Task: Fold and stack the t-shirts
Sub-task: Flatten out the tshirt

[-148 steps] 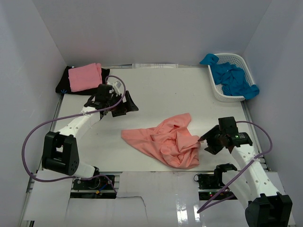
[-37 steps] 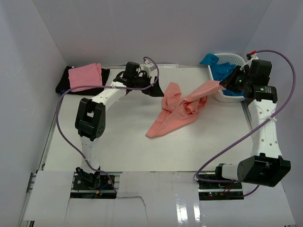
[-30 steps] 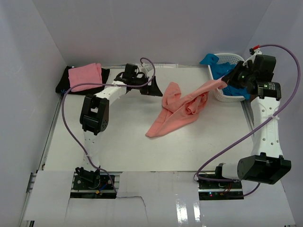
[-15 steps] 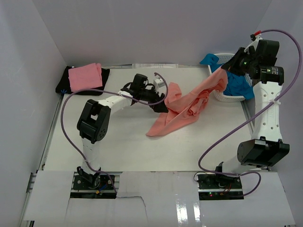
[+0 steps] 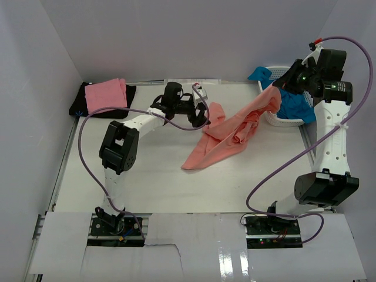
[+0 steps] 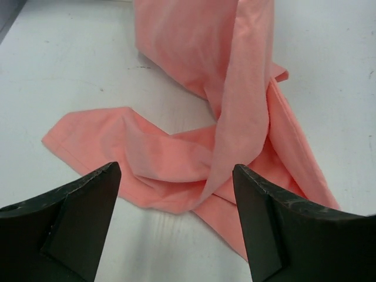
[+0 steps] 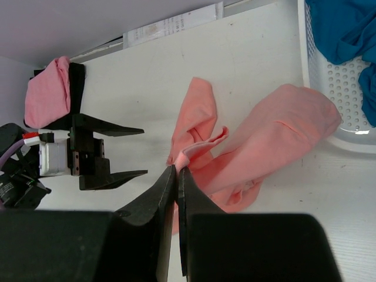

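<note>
Two grippers: right gripper point(image 5: 278, 93) pinches the salmon t-shirt's point(image 5: 223, 141) raised end upper right, left gripper point(image 5: 202, 115) gapes empty upper centre.

Light: bright, even, diffuse throughout.
Shadows: faint, soft ones are cast on the white matte counter point(image 5: 147, 176).
Glare: reflections are seen on the glossy white front strip point(image 5: 223, 252).

No legible text; only a white strip point(image 7: 173, 23) at the far edge of the table point(image 7: 252, 59), print unreadable.

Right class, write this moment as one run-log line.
right fingers: shut on salmon-coral cloth t-shirt, one end held up | left fingers: open, facing it, empty
</note>
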`<state>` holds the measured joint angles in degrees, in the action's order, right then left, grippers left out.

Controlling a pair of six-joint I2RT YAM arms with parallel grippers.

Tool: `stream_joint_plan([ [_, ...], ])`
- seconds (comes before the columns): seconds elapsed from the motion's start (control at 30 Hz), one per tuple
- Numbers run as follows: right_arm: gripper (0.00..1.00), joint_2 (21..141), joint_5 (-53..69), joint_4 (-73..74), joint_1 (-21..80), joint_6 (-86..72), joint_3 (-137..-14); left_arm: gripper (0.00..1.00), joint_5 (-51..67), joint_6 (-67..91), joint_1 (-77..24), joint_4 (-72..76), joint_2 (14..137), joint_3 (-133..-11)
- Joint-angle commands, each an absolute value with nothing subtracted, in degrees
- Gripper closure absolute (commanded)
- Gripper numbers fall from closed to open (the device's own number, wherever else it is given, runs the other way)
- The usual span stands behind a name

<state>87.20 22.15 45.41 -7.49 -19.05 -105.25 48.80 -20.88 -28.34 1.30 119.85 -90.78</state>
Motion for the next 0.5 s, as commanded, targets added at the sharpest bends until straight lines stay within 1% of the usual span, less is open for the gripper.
stream_joint_plan([
  [0.0,0.92,87.3,23.8,45.4,-7.8,-18.5,-109.0,0.14,52.4,-25.0,-28.4,0.5,122.0,-94.6],
  [0.03,0.92,87.4,23.8,45.6,-7.8,-18.5,-109.4,0.17,52.6,-25.2,-28.4,0.4,122.5,-95.4],
  [0.1,0.92,87.8,24.0,46.1,-7.9,-18.6,-110.0,0.21,54.6,-25.0,-28.4,-1.4,123.7,-97.2],
  [0.17,0.92,88.2,24.4,46.5,-8.1,-18.6,-110.7,0.18,56.6,-25.0,-28.4,-2.3,124.1,-97.7],
  [0.23,0.92,88.2,24.7,46.7,-8.1,-18.6,-111.1,0.12,58.2,-25.5,-28.4,-3.2,124.3,-98.0],
  [0.37,0.92,88.3,25.0,46.8,-8.2,-18.7,-110.9,0.13,61.1,-26.7,-28.4,-5.4,125.0,-98.3],
  [0.47,0.92,88.4,25.4,46.8,-8.3,-18.6,-110.8,0.12,63.8,-26.5,-28.4,-7.5,126.0,-99.7],
])
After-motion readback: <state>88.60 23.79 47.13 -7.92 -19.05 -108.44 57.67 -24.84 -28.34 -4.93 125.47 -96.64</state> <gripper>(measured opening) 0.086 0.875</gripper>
